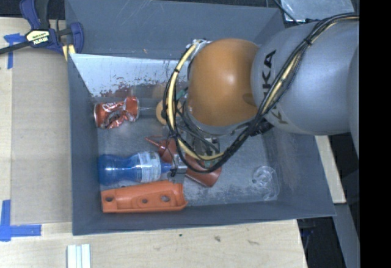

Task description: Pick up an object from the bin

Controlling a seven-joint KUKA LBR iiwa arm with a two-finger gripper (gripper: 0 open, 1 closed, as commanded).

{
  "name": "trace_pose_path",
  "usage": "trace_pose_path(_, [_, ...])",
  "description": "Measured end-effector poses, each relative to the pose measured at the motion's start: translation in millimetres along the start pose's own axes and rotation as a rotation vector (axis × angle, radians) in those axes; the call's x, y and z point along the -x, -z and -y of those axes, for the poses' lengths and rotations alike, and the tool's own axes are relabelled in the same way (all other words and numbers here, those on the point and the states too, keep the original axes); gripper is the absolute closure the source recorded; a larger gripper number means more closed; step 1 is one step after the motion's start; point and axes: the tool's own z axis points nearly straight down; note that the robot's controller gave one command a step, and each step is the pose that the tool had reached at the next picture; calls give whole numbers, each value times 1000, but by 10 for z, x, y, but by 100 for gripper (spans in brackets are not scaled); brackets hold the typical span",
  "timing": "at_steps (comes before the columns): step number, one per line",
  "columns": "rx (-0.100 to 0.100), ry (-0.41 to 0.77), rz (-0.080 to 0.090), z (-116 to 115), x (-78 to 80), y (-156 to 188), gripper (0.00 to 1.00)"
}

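Above the bin: we see the arm reach in from the right, its wrist bent down over the middle of the floor.
Wrist: an orange cover domes over it, with yellow and black cables looped around its left side.
Gripper: mostly hidden under the cover; we cannot tell whether it is open, closed or holding anything.
Nearest things: a red-brown funnel just left of the gripper; a blue bottle lying on its side, cap end at the gripper; a red-brown piece just to its right, partly under cables.
Farther off: an orange tool along the front wall, a crushed red can to the upper left, and a clear lump to the right that we cannot make out.
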Motion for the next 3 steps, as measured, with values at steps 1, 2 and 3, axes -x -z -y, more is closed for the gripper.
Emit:
trace_pose_path(1, [2, -3, 9, 6, 19, 47, 0])
trace_pose_path(2, [1, 93, 0, -721, 209, -1097, 0])
trace_pose_path(3, [3, 28, 11, -676, 230, -407, 0])
